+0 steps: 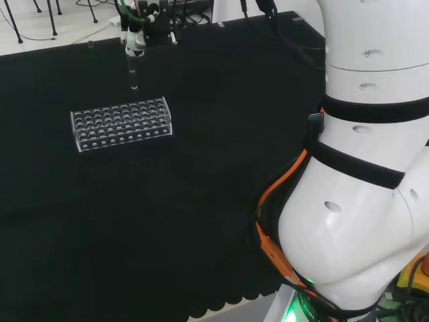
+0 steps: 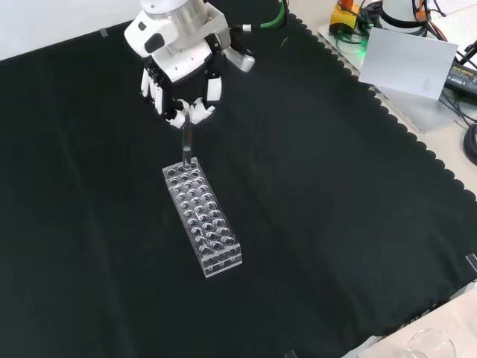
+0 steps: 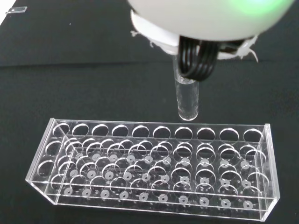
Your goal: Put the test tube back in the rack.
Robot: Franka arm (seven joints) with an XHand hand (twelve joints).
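Above rack [image 2: 203, 219] end, fingers [image 2: 195, 113] pinch upright test tube [image 2: 187, 146], w/ tip just over holes.

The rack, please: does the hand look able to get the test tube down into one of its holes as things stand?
Probably yes. The hand holds the test tube upright, its lower end above the clear rack, near one edge. The holes look empty and nothing else stands nearby, so the way down seems free.

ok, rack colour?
Clear, colourless plastic rack; wrist view shows it best against the black cloth.
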